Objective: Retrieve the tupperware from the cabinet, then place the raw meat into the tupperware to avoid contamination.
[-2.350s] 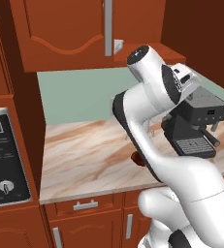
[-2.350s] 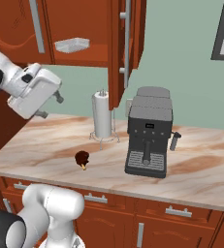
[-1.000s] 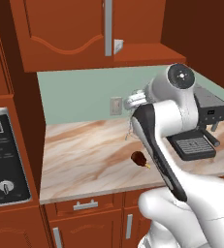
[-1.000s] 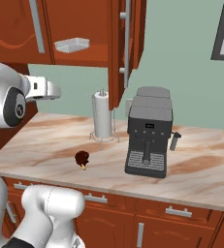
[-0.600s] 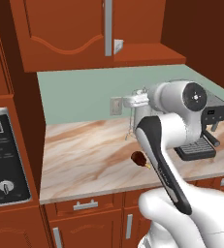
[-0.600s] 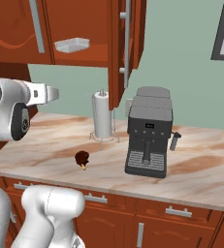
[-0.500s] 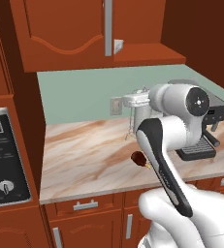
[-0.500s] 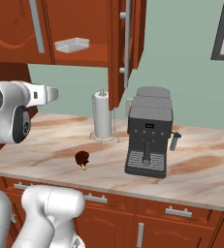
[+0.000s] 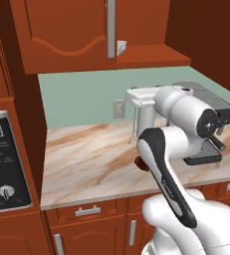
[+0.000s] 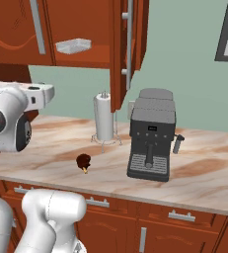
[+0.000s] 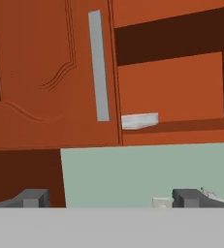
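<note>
The coming reach turns on where the tupperware [image 11: 139,120] lies from the gripper [image 11: 111,197]: in the hand view it sits above the fingers, at about twelve to one o'clock, well apart from them, on the shelf of the cabinet [image 11: 181,92] just past the edge of the shut left door [image 11: 50,72]. Its long axis runs across the view, side to side, roughly in line with the gap between the two fingertips, which stand wide open with nothing between them. In the right base view the tupperware [image 10: 73,46] rests on the same shelf at about eleven o'clock, high above the counter [image 10: 194,178], while the raw meat [image 10: 83,161] lies on the marble near the front edge, at about seven o'clock from the paper-towel roll [image 10: 104,118] and well left of the coffee machine [image 10: 151,141]. Against the frames of a second or two ago, the arm has swung round so the hand now faces the open cabinet side; the meat and tupperware have not moved.
</note>
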Robot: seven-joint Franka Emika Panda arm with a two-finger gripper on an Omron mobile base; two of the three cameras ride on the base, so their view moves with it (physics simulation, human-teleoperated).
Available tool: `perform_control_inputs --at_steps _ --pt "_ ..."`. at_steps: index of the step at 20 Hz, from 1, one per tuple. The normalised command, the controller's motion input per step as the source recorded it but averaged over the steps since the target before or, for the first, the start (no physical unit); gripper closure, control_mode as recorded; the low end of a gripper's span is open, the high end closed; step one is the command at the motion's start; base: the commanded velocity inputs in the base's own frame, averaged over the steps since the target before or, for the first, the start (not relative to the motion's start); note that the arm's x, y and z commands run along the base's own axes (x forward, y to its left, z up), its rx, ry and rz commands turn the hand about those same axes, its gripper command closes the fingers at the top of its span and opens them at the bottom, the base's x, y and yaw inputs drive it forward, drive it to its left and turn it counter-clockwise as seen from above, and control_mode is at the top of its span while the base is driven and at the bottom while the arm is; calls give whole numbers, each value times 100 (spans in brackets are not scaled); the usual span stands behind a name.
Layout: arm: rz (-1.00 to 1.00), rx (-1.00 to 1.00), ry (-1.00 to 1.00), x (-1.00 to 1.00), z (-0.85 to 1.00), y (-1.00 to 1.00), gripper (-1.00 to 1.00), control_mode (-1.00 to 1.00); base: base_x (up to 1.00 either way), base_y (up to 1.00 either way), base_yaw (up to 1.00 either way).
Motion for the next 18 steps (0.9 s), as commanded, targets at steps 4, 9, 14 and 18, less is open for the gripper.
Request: perform_control_inputs --at_steps 4,9,14,18 --pt "0 10 -19 -11 32 9 -100 -100 0 0 0" --pt "0 9 -15 -10 39 1 -100 -100 0 0 0" --pt "0 9 -14 -7 41 0 -100 -100 0 0 0" --pt "0 1 -9 0 23 10 -100 -100 0 0 0"
